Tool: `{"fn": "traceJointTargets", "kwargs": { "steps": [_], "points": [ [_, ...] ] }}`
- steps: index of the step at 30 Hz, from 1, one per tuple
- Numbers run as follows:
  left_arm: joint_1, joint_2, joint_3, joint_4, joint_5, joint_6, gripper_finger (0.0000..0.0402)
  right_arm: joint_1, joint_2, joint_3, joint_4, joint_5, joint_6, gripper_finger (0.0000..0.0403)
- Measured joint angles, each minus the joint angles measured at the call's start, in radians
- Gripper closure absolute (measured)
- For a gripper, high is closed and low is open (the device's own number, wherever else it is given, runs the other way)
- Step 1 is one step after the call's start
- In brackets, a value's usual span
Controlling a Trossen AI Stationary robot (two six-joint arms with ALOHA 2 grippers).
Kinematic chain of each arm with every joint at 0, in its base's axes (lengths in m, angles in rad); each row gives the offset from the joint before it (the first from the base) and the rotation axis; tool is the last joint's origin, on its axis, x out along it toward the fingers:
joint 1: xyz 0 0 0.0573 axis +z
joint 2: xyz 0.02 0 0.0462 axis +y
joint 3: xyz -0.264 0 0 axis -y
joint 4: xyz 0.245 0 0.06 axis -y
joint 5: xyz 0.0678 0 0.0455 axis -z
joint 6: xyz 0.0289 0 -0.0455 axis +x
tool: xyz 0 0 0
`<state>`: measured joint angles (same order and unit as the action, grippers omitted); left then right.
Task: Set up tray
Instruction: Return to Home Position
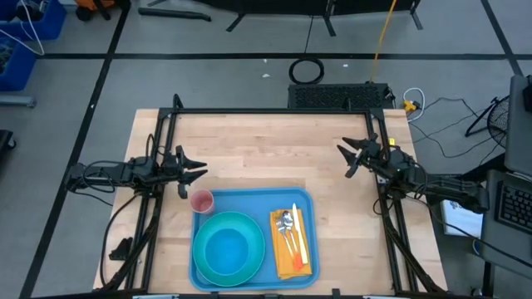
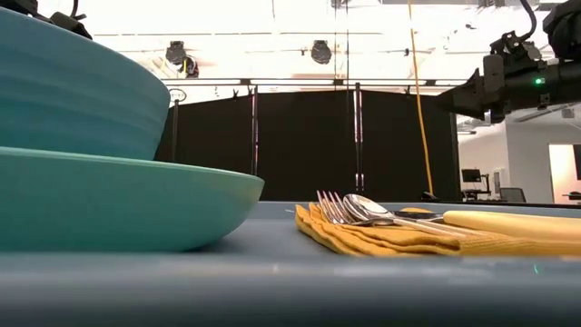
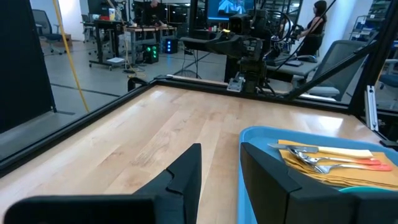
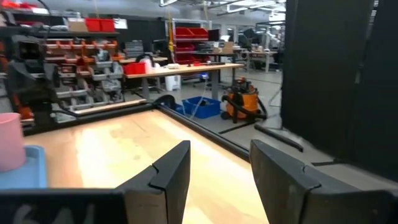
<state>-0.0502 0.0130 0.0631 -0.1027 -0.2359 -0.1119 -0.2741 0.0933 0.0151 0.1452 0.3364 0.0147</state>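
Closest to the low camera sat a teal plate with a bowl in it. Beside them lay a yellow napkin carrying cutlery. All of it rested on the tray, which lay at the worktop edge by that camera, between my two arms. Its long axis ran from my left side to my right. A pink cup stood in the tray corner nearest my left arm.

My left pincer hung open and empty just beside that corner, near the cup, pointing toward the worktop's middle. My right pincer was open and empty too, well apart from the tray's other far corner. The tray lay inward from both pincers and toward the camera edge, with my left arm the nearer one.

I judged the tray set, with nothing left to grasp. Both arms were to stay where they were.
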Motion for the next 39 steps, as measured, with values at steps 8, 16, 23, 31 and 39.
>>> {"fn": "traceJointTargets", "kwargs": {
  "steps": [8, 16, 23, 31, 39],
  "points": [
    [0.0, 0.0, 0.0, 0.0, 0.0, 0.0, 0.0286, 0.001, 0.0, 0.0, -0.004, 0.0, -0.003, 0.0246],
    [0.0, 0.0, 0.0, 0.0, 0.0, 0.0, 0.0286, 0.001, 0.0, 0.0, -0.04, 0.001, 0.029, 0.0246],
    [0.0, 0.0, 0.0, 0.0, 0.0, 0.0, 0.0286, 0.001, 0.0, 0.0, -0.041, 0.001, 0.026, 0.0245],
    [0.0, 0.0, 0.0, 0.0, 0.0, 0.0, 0.0286, 0.001, 0.0, 0.0, -0.041, 0.002, 0.026, 0.0245],
    [0.0, 0.0, 0.0, 0.0, 0.0, 0.0, 0.0286, 0.001, 0.0, 0.0, -0.042, 0.002, 0.026, 0.0245]
  ]
}}
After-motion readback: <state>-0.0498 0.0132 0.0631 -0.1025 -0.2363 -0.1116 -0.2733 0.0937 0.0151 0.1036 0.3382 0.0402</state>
